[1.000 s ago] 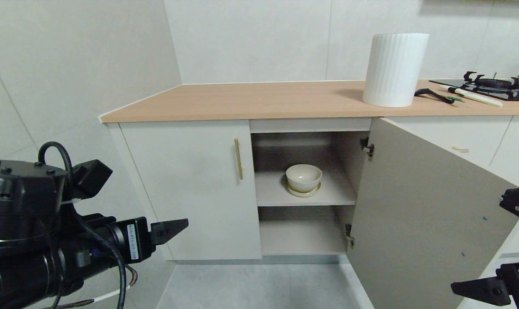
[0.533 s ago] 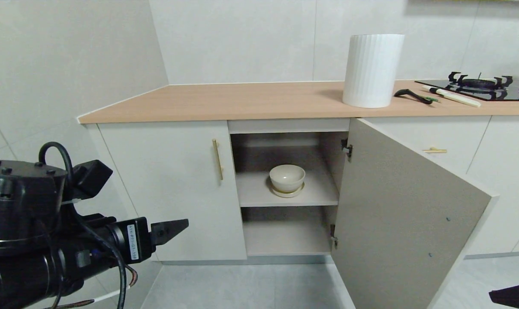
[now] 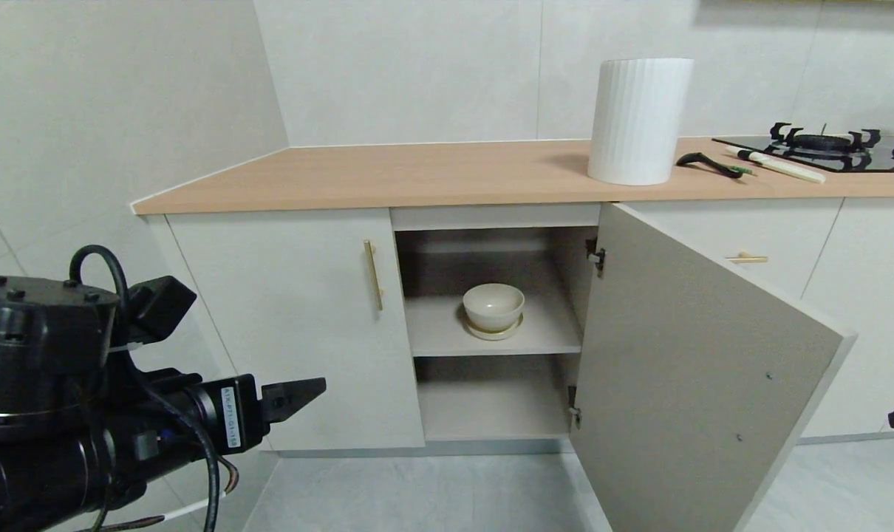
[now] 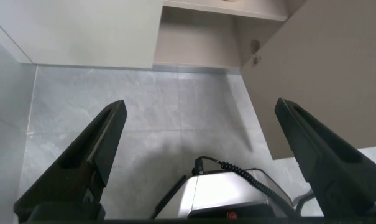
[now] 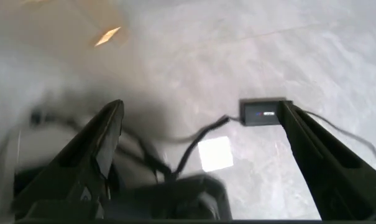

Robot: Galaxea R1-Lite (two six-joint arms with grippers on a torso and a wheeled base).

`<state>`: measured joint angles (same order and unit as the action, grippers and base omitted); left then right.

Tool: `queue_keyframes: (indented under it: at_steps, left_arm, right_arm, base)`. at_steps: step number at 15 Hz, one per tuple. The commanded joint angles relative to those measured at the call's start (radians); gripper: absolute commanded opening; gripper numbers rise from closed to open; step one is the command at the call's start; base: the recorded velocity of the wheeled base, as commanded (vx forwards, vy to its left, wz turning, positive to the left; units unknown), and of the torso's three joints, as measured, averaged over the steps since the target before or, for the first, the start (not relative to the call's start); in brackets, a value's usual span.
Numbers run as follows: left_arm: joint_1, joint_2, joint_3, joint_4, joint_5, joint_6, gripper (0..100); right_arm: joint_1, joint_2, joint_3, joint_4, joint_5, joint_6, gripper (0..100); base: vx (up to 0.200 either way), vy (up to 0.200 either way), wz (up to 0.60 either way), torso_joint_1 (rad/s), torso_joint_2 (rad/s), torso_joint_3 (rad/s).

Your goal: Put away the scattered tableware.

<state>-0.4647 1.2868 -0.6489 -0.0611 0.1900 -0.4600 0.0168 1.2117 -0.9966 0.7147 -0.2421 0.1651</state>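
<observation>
My left gripper [image 3: 293, 394] sits low at far left, in front of the closed door [image 3: 292, 325]. Its black wedge-shaped fingers are spread wide with nothing between them. Its wrist camera looks down on grey stone-look floor tile [image 4: 144, 106].

The closed door is flat matte off-white with a slim brass bar handle [image 3: 373, 275], vertical.

The countertop [image 3: 417, 174] is a smooth wood-grain laminate slab across the top.

In the open compartment, a glossy cream round bowl [image 3: 493, 304] sits upright on a shallow saucer [image 3: 493, 332] on the upper shelf [image 3: 447, 336].

The open door [image 3: 698, 369] is swung out toward me, with a plain grey-beige inner face.

On the counter stand a tall white ribbed cylinder [image 3: 639, 122], then a curved black-handled tool [image 3: 705, 162], then a long cream stick [image 3: 779, 166] lying flat. I can't tell what that one is.

The gas hob [image 3: 824, 144] is black glass with cast grates.

My right gripper [image 5: 200, 115] has its fingers apart and is empty, over pale floor.
</observation>
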Motion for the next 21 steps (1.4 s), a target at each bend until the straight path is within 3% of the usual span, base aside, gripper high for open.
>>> queue_keyframes:
  at_steps: [1,7,13,17,21]
  left_arm:
    - [0.000,0.002,-0.001,0.000,0.000,0.000,100]
    - [0.000,0.002,-0.001,-0.002,-0.001,-0.002,100]
    - [0.000,0.002,0.000,-0.002,-0.018,-0.005,100]
    - [0.000,0.000,-0.001,-0.008,-0.018,-0.005,100]
    - [0.001,0.003,-0.006,-0.014,-0.017,-0.009,100]
  right_arm:
    - [-0.049,0.083,0.023,-0.054,0.001,0.001,100]
    - [-0.044,0.227,0.101,-0.308,0.020,0.056,100]
    - [-0.032,0.278,0.092,-0.371,0.133,0.137,100]
    - [0.072,0.285,0.096,-0.371,0.175,0.179,100]
    - [0.292,0.370,0.072,-0.432,0.198,0.211,100]
  base:
    - [0.000,0.000,0.00,0.000,0.00,0.000]
    - [0.000,0.000,0.00,0.000,0.00,0.000]
    - [0.000,0.000,0.00,0.000,0.00,0.000]
    - [0.000,0.000,0.00,0.000,0.00,0.000]
    - [0.000,0.000,0.00,0.000,0.00,0.000]
